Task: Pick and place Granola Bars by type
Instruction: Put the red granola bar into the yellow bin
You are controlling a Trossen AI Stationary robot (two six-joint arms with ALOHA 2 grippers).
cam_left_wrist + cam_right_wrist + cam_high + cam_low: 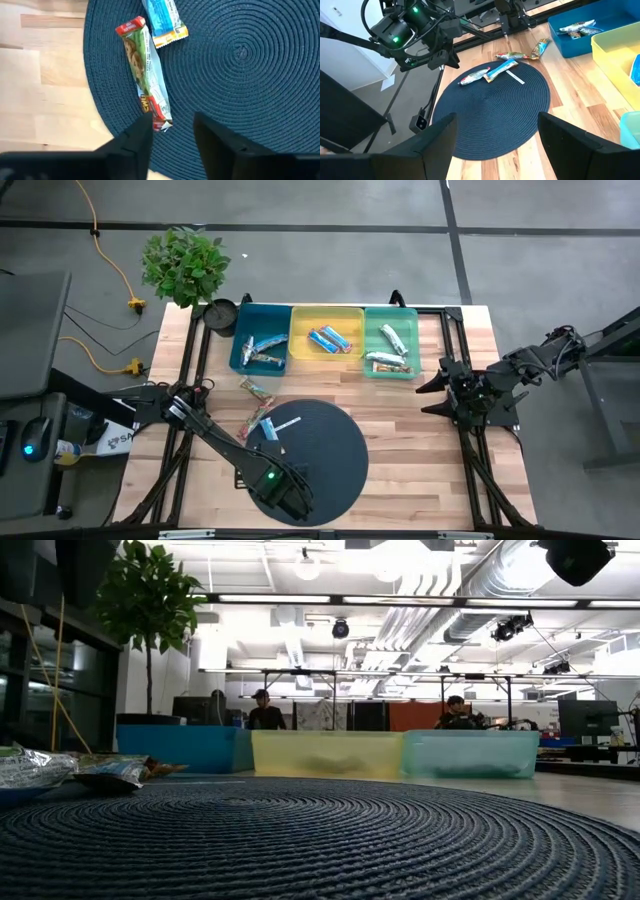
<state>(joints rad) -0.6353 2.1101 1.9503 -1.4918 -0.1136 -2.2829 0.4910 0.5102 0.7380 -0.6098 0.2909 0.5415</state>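
Sorting is looking roughly half done. Bars are already lying in the blue bin (262, 335), yellow bin (327, 330) and green bin (390, 340) at the far side. Four granola bars (262, 418) are still waiting around the dark mat's (330, 455) far-left edge. The left gripper (172, 132) is hovering over the mat's near edge with its fingers spread, pointing at the multicolour bar (145, 75). The right gripper (437, 392) is waiting at the right, fingers spread.

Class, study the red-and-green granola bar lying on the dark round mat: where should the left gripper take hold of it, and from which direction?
Grip the red-and-green bar across its narrow width near mid-length, coming straight down. It lies flat on the mat; the open left gripper hovers above its near end.
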